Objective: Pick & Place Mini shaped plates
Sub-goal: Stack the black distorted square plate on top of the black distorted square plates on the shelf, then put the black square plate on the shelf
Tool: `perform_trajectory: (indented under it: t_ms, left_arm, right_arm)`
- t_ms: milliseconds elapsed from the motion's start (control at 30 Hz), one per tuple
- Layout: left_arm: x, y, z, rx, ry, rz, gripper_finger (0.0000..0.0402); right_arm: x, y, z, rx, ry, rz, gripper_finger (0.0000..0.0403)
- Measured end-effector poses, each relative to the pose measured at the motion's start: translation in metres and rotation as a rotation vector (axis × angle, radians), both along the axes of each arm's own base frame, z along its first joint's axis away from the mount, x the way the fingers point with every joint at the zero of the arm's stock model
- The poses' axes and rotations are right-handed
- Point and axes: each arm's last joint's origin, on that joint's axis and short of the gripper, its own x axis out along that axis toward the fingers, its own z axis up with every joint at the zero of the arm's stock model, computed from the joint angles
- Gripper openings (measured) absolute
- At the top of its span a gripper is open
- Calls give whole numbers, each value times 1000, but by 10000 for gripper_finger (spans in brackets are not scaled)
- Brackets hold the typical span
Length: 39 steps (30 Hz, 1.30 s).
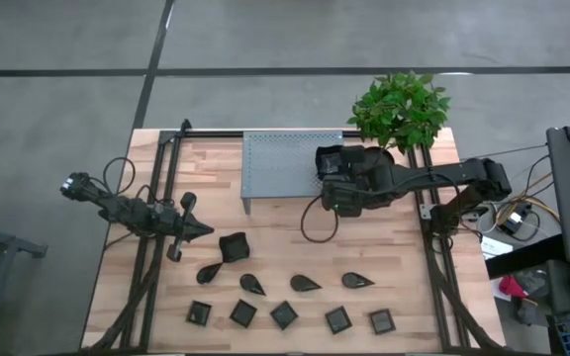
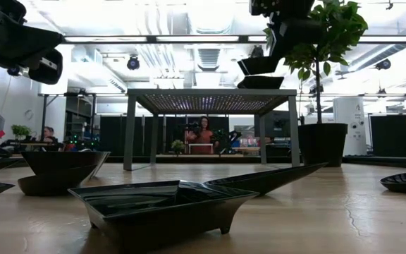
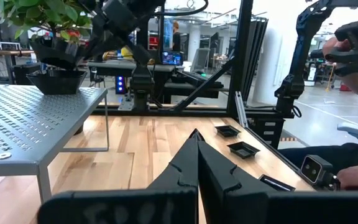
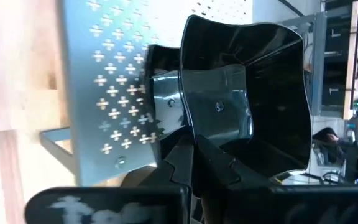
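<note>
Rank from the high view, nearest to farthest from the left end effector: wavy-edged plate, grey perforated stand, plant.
1. Wavy-edged plate, just right of the shut left end effector, toward the front.
2. Grey perforated stand, at the back middle of the table.
3. Plant, at the back right corner.

A: Right gripper (image 4: 207,163) status?
B: Jaws clamped on the rim of a glossy black wavy-edged square plate (image 4: 253,93), over the grey perforated metal stand (image 4: 110,81); pale wooden surface (image 4: 11,93) beyond.
</note>
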Motion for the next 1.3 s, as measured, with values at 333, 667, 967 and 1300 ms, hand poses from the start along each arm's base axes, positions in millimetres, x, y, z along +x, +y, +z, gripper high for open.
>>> perform_trajectory:
  t_ms: [333, 667, 967, 1300]
  left_arm:
    - [0, 0, 0, 0, 0, 0, 0]
    - [0, 0, 0, 0, 0, 0, 0]
    - [0, 0, 0, 0, 0, 0, 0]
    - [0, 0, 0, 0, 0, 0, 0]
  right_arm:
    - [0, -1, 1, -48, -11, -19, 75]
    - [-2, 9, 4, -21, -82, -46, 111]
    - [-6, 46, 3, 47, -150, 4, 95]
    - [-18, 97, -2, 456, -151, 40, 69]
